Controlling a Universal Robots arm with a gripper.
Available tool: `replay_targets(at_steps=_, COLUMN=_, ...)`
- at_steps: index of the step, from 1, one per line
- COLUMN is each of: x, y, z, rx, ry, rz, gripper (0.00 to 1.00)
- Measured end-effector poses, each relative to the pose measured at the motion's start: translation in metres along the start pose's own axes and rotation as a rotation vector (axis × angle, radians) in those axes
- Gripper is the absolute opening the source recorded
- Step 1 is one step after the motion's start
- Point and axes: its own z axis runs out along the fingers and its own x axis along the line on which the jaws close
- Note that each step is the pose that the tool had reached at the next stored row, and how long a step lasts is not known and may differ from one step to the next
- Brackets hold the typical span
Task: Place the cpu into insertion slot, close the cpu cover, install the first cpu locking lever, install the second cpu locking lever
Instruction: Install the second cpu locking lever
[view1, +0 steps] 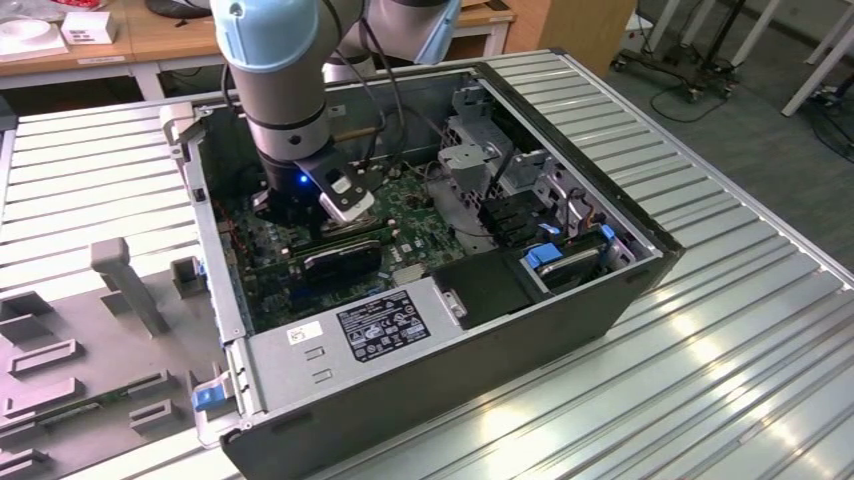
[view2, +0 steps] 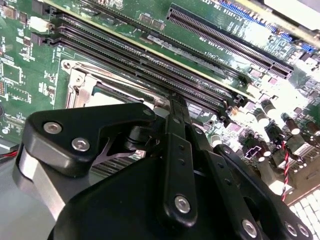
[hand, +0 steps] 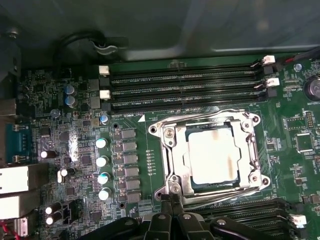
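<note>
While the gripper (hand: 171, 202) hangs pressed together, pinching nothing, beside the insertion slot (hand: 167, 145), the cpu (hand: 210, 152) inside looks thin, rigid, fragile; edges seem safest

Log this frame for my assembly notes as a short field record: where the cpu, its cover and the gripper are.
cpu: seated in the insertion slot, silvery top facing up
cpu cover: closed, lying flat around the chip
gripper: at the socket's edge in the first wrist view, jaws drawn together
setting: green motherboard inside an open computer case
arm: reaching down into the case in the exterior view
</note>
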Motion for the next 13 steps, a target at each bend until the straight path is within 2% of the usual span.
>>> replay_targets(at_steps=9, x=0.0001, y=0.0, z=0.001, rx=-0.0012, ry=-0.0003, rz=0.001, gripper=0.11)
replay_targets(at_steps=13, x=0.0, y=0.0006, z=-0.0013, rx=-0.001, ry=-0.0005, rz=0.002, gripper=0.11)
